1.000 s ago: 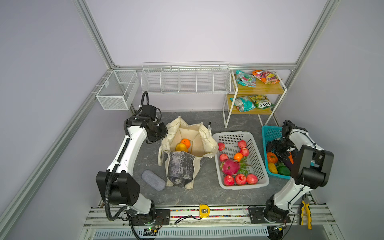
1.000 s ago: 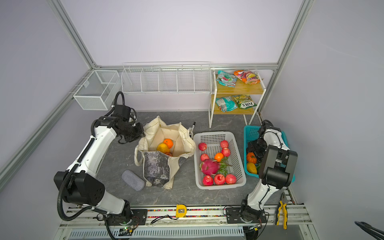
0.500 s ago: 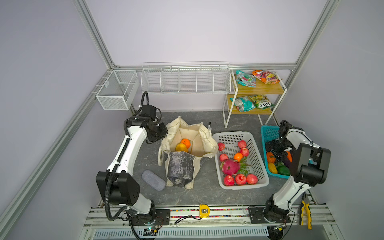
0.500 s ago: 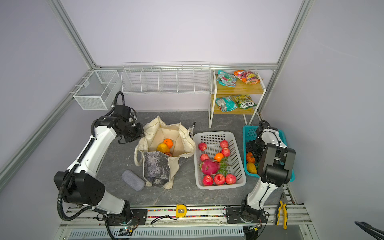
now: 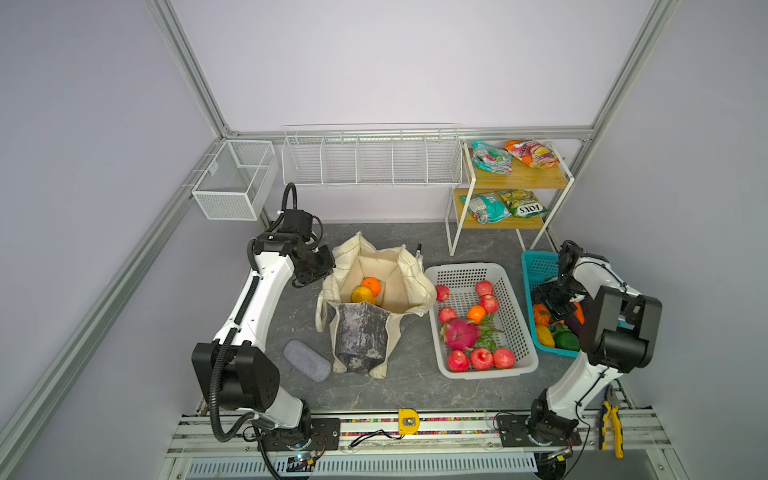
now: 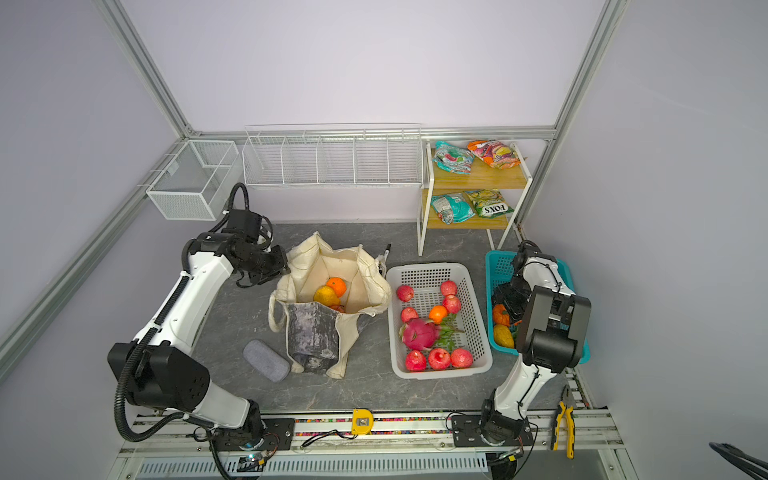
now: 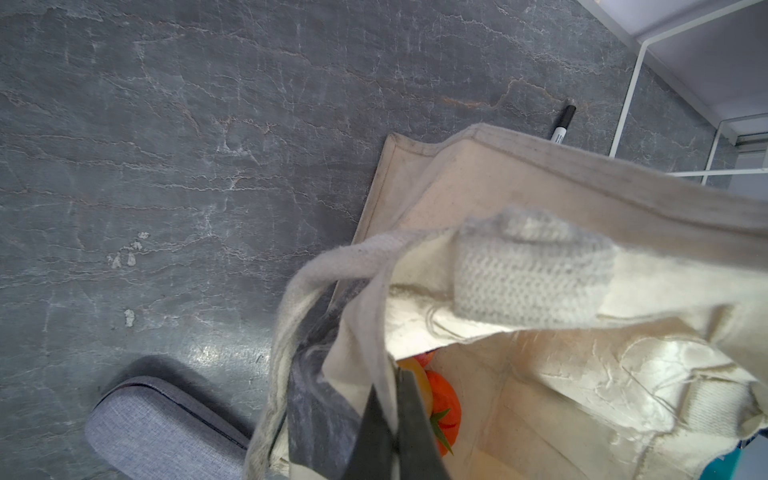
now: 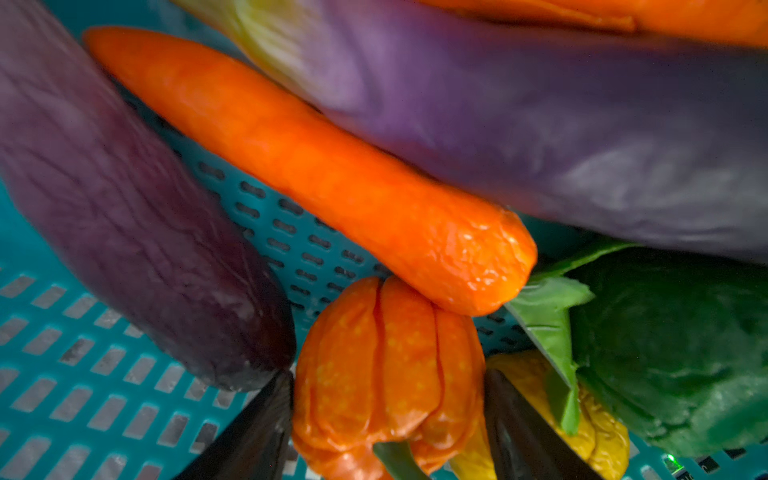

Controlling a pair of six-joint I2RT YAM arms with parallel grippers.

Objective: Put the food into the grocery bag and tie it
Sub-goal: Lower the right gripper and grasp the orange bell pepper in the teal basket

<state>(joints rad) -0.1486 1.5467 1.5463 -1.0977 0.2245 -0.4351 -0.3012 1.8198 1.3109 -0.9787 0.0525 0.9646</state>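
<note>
Lilac walls [image 5: 374, 62] enclose a grey marbled desk [image 5: 299, 320]. On the left gripper [image 5: 326, 267] the jaws clench the rim of the bag [image 5: 361, 332], which stands mid-desk with oranges [image 5: 370, 286] inside. On the right gripper [image 8: 386, 374] the jaws flank a pepper [image 8: 386, 328] in the teal basket [image 5: 536, 266]; I cannot tell whether they grip it.

Pale lilac walls [image 5: 374, 62] are seen on three sides, evenly lit. A dark grey marbled tabletop [image 5: 395, 386] is noted at lower centre. A white wire rack [image 5: 370, 160] is mounted at upper centre; a white-framed two-tier wooden shelf [image 5: 536, 176] is placed at upper right.

The grocery bag [image 5: 359, 332] sits left of the perforated basket [image 5: 462, 275] (fruit [image 5: 371, 286] in both).
</note>
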